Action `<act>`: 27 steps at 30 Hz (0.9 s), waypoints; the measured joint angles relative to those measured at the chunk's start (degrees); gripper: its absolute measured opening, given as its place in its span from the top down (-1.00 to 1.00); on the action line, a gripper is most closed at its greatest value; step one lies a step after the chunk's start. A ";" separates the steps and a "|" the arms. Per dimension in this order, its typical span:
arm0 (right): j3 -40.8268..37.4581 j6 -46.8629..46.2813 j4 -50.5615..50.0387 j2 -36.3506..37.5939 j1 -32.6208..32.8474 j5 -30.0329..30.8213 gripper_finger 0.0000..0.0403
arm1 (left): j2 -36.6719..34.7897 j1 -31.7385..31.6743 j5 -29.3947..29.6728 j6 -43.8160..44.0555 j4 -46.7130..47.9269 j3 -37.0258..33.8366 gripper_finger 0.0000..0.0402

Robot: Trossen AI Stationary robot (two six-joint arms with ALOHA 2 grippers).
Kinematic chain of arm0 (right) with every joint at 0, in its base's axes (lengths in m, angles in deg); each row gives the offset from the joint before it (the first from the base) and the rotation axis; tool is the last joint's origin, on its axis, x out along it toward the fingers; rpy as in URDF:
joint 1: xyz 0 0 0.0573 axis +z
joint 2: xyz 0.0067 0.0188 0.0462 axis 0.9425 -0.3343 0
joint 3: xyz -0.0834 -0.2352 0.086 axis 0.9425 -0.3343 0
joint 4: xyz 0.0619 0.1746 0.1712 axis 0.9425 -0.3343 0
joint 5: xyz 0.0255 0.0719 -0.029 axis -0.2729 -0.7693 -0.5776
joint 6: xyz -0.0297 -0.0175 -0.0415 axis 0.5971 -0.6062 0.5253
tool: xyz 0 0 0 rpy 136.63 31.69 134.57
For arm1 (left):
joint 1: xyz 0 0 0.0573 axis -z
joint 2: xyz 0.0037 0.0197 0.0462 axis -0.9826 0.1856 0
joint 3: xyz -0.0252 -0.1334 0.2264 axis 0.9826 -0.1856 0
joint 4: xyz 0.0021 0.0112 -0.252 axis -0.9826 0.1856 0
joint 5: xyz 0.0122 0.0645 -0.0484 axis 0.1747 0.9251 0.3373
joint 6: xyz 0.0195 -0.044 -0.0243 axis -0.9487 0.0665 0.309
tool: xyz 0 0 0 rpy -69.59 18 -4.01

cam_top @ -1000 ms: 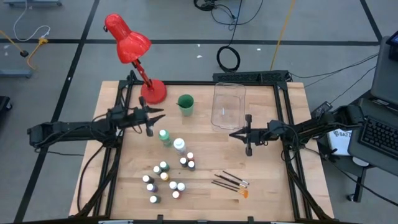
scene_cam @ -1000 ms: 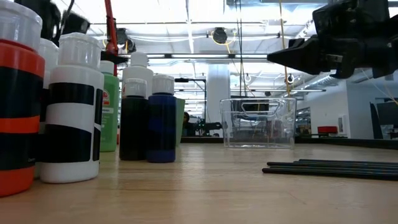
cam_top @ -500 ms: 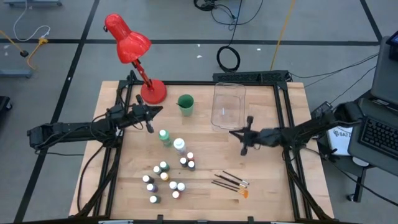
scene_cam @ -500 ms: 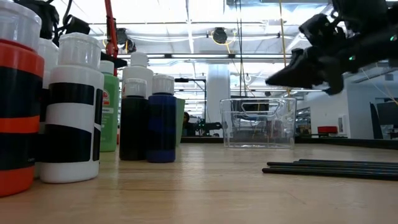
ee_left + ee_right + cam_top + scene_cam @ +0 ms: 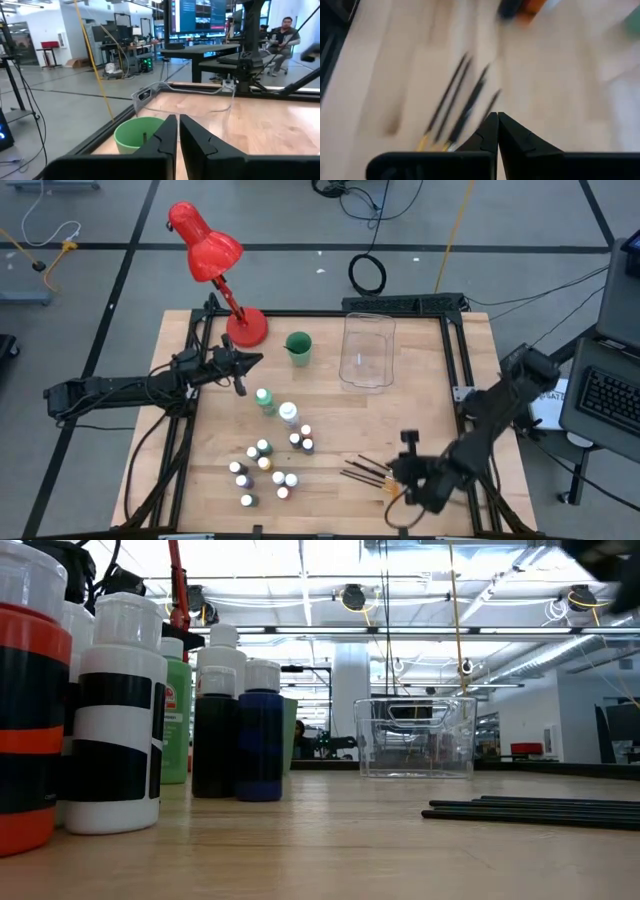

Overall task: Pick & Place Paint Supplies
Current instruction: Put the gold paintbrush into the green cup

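Several tiny white-capped paint bottles (image 5: pixel 265 465) stand on the wooden table, with a taller green bottle (image 5: pixel 264 400) and a white one (image 5: pixel 288 414) behind them. Several thin dark brushes (image 5: pixel 366 471) lie flat at the near right, also seen in the low view (image 5: pixel 530 812) and, blurred, in the right wrist view (image 5: pixel 465 100). My right gripper (image 5: pixel 392 478) hovers shut over the brushes' bristle ends, tipped down, touching nothing. My left gripper (image 5: pixel 242 372) waits shut at the far left, level, pointing at the green cup (image 5: pixel 137 132).
A green cup (image 5: pixel 298 348) and a clear plastic bin (image 5: pixel 367 350) stand at the far side. A red desk lamp (image 5: pixel 215 260) rises from its base at the far left corner. Bare wood lies between the bottles and the bin.
My right gripper has swung fast from beside the clear bin toward the table's near edge and now hangs over the brushes, tipped downward and rolled. It has mostly left the low view. The bottles and brushes have not moved.
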 joint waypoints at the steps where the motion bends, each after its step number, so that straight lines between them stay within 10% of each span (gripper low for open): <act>1: 0.80 -2.11 -0.35 -1.54 0.56 -2.56 1.00 | 0.00 0.00 0.00 0.00 0.23 0.02 0.87; 16: 1.22 -22.02 6.48 -13.26 0.56 -23.19 0.45 | 0.00 0.00 0.02 1.54 1.95 0.02 0.95; 27: 1.19 -21.37 7.24 -17.11 2.77 -21.77 0.47 | 0.00 0.00 0.17 1.10 1.98 0.02 0.93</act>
